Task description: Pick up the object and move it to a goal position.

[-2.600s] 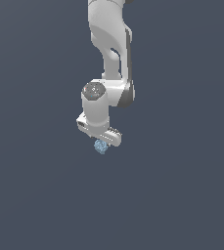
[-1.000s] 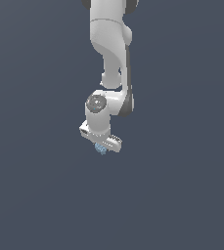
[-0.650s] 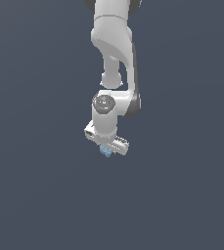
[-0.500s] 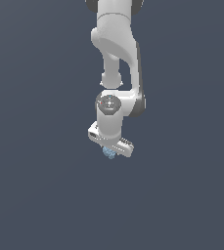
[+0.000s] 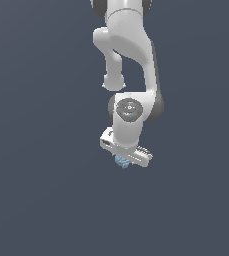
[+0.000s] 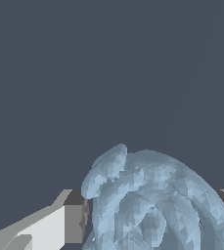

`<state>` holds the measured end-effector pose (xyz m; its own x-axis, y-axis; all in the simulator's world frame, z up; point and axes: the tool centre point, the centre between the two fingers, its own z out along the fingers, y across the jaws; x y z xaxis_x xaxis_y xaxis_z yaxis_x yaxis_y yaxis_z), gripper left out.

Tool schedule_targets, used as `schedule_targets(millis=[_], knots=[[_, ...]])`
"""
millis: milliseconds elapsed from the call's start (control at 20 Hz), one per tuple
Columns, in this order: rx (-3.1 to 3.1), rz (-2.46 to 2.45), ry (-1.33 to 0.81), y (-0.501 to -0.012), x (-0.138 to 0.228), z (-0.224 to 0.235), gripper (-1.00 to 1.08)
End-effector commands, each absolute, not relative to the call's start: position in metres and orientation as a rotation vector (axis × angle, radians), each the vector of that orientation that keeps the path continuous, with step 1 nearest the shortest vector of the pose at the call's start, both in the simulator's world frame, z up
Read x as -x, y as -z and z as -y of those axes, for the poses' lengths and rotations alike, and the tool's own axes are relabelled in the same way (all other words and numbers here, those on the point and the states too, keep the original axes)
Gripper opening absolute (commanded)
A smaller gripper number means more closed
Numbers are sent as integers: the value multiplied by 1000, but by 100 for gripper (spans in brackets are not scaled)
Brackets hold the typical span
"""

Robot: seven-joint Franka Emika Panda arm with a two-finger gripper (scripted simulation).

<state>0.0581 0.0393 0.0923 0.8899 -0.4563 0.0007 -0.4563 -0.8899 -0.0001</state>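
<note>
Judging by its small size against the white gripper, we take the object to be light, and its bumpy, knotted surface should give the pads something to bite on rather than slide off; whether it is stiff or soft we cannot tell from these renders. A hold across its rounded middle looks soundest to us, since the protruding lumps could twist out of a grip taken at one edge. In the exterior view, we see the pale blue lump tucked directly beneath the hand, at about 6 o'clock from the round wrist joint, peeking out just below the finger bar and hanging clear of anything else in the plain dark scene. In the wrist view, the object fills the near field, with a grey pad pressed against one flank and a second grey edge showing at the opposite side, so we read the jaws as clamped on the object, which sits between them. No goal marker shows in either view.
</note>
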Motion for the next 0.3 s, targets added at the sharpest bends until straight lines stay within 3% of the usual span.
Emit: schedule_targets(millis=[0,250], knots=[[-3053,739,-1,-95,-63,-44,-100],[-3053,739,0,-97,-66,-48,-100]])
